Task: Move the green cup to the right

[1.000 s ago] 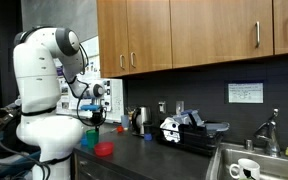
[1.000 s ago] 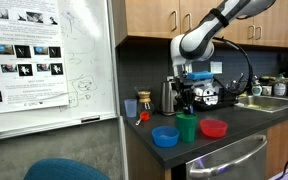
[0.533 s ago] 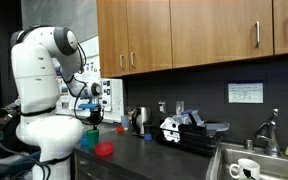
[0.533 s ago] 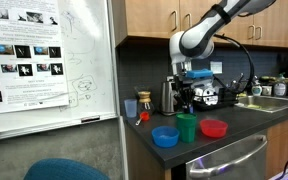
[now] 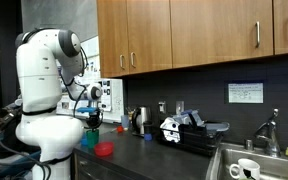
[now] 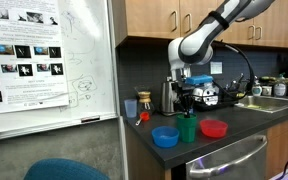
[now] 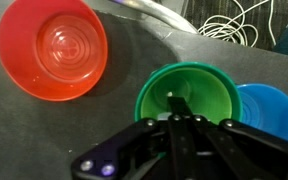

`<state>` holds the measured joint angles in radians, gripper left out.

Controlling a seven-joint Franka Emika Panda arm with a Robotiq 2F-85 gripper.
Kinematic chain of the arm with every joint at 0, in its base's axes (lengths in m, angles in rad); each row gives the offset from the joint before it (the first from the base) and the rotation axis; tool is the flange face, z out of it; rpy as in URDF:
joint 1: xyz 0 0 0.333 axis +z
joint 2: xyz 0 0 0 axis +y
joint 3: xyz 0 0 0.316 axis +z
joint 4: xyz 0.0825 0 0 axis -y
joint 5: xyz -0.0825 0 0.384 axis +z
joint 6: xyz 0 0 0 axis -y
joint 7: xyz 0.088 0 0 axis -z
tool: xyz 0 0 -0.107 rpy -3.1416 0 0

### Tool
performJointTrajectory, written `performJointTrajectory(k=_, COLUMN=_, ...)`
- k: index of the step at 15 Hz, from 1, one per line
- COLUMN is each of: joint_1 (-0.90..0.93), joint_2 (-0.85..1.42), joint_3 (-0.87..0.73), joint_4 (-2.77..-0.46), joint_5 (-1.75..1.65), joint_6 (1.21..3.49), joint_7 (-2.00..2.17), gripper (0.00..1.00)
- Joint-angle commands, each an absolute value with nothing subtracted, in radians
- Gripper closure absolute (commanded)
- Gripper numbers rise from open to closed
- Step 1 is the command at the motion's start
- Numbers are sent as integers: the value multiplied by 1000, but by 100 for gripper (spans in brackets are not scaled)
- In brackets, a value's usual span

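Observation:
The green cup (image 7: 206, 88) stands upright on the dark counter between the red bowl (image 7: 52, 48) and the blue dish (image 7: 271, 112). In the wrist view my gripper (image 7: 181, 108) is right over the cup, its two fingers pressed together and pointing into the cup's mouth; the near rim is hidden behind them. In an exterior view the gripper (image 6: 187, 112) hangs just above the cup (image 6: 187, 129). In an exterior view the cup (image 5: 91, 129) shows beside the arm, under the gripper (image 5: 92, 119).
The red bowl (image 6: 214, 127) and the blue dish (image 6: 165, 136) flank the cup near the counter's front edge. A coffee machine (image 6: 206, 93), a kettle (image 6: 168, 97) and an orange cup (image 6: 132, 107) stand behind. A sink (image 5: 246, 163) lies further along.
The arm has come down a little, bringing the gripper closer to the green cup's mouth. The cup and dishes have not moved.

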<state>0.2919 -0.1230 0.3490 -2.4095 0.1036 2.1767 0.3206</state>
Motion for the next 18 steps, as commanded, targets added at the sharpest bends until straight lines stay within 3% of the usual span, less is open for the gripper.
performJointTrajectory(k=1, joint_1=293, joint_2=-80, joint_3=341, joint_4=-2416, joint_5=95, joint_6=2232, joint_7=319, gripper=100)
performJointTrajectory(k=5, joint_1=295, joint_2=-44, joint_3=336, joint_4=-2423, joint_5=98, joint_6=2283, joint_7=314, gripper=100)
performJointTrajectory(k=6, joint_1=297, joint_2=-43, joint_3=336, joint_4=-2423, joint_5=96, joint_6=2284, joint_7=314, gripper=74)
performJointTrajectory(k=13, joint_1=307, joint_2=-74, joint_3=344, joint_4=-2413, joint_5=93, joint_6=2269, joint_7=325, gripper=50)
performJointTrajectory(k=16, joint_1=313, joint_2=-84, joint_3=347, joint_4=-2417, joint_5=93, joint_6=2266, joint_7=327, gripper=33)
performJointTrajectory(k=18, joint_1=316, joint_2=-96, joint_3=350, joint_4=-2417, joint_5=89, joint_6=2259, joint_7=332, gripper=31)
